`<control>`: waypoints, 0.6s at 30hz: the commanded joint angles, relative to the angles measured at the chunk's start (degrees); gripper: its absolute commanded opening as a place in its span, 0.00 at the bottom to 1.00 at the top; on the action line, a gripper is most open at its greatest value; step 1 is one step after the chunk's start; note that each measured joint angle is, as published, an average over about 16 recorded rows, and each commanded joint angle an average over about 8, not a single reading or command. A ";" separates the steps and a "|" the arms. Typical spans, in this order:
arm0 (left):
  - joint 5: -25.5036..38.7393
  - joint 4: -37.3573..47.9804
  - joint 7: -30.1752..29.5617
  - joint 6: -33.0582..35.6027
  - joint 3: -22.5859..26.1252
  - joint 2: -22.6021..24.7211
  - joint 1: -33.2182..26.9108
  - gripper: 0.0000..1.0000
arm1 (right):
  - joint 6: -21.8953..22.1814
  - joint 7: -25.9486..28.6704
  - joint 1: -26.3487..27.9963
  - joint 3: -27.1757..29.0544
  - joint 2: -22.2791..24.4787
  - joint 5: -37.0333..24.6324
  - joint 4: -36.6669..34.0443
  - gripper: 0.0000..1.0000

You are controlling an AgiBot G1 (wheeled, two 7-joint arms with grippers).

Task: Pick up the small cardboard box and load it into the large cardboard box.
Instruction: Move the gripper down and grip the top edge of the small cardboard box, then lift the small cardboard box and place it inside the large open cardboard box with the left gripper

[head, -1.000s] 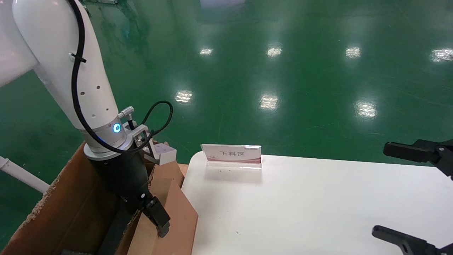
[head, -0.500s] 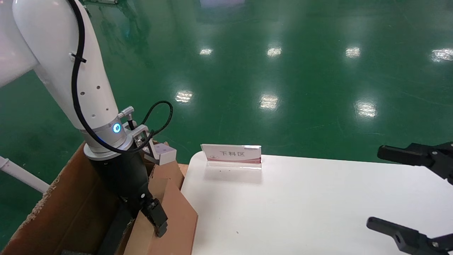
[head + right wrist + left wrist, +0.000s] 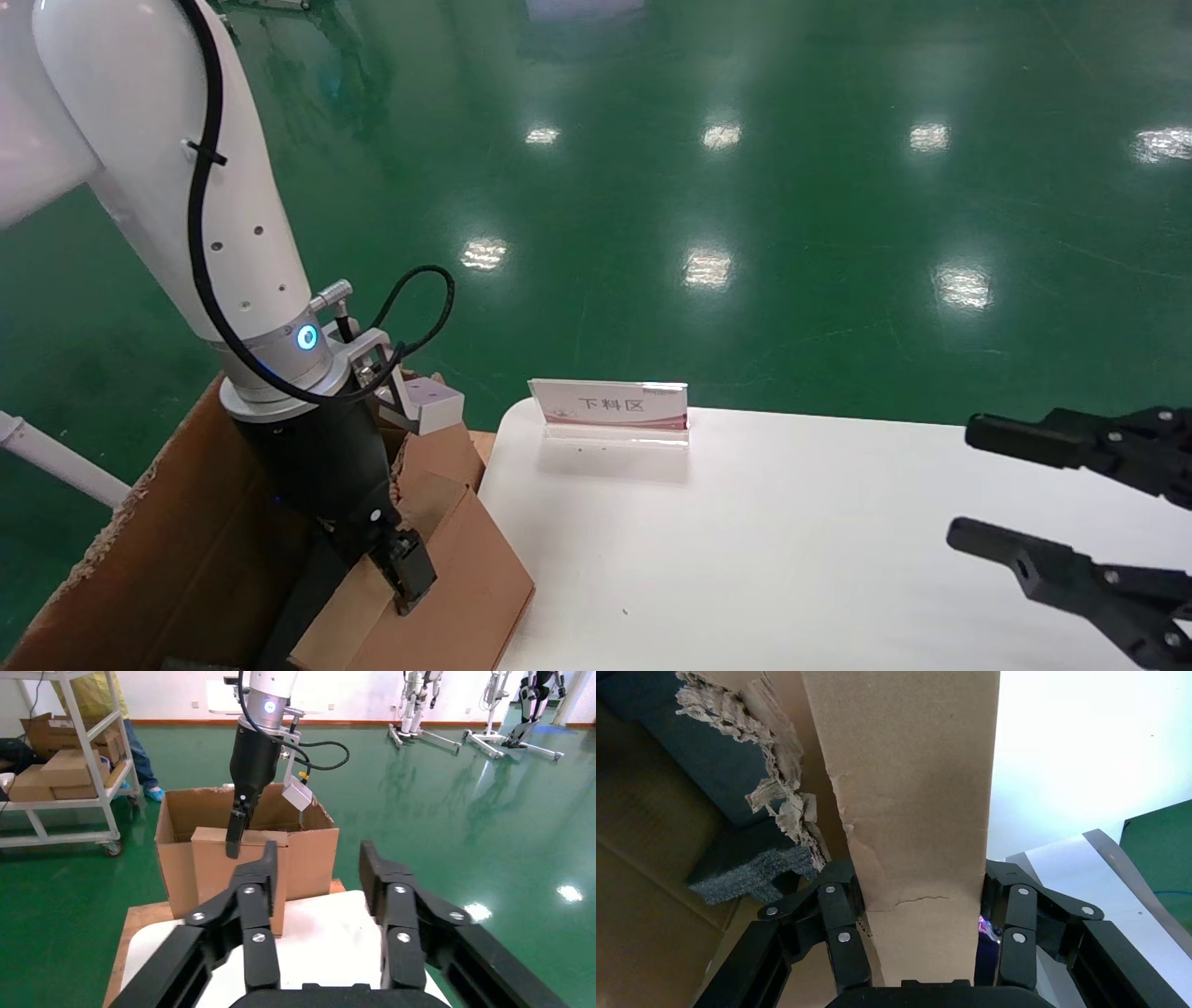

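Two cartons are seen: one small cardboard box and one large cardboard box, both at the lower left of the head view, beside one white worktop that carries a single sign stand. Two grippers are counted. The left gripper is lowered over the large cardboard box's near wall, and its fingers are closed on the small cardboard box, one against each broad face. The small box is held at the big carton's rim, next to the worktop's edge, above the ragged flap and one black foam piece visible inside. Compared with the frame half a second earlier, the small box is tipped further over, its upper edge now lower and its broad face turned more upward; the gripper has also dropped slightly. Its long axis is seen running from the gripper away toward the upper part of the left wrist view, leaning rather than upright. The right gripper, at the lower right of the head view above the worktop, has shifted inward, with its fingers spread apart and holding nothing.
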 commanded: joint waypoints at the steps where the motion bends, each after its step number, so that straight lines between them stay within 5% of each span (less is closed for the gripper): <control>1: 0.01 -0.01 -0.03 -0.02 0.04 -0.01 0.10 0.00 | 0.00 0.00 0.00 0.00 0.00 0.00 0.00 1.00; 18: -3.20 2.89 6.13 -1.25 -8.58 -3.03 -12.82 0.00 | 0.00 0.00 0.00 0.00 0.00 0.00 0.00 1.00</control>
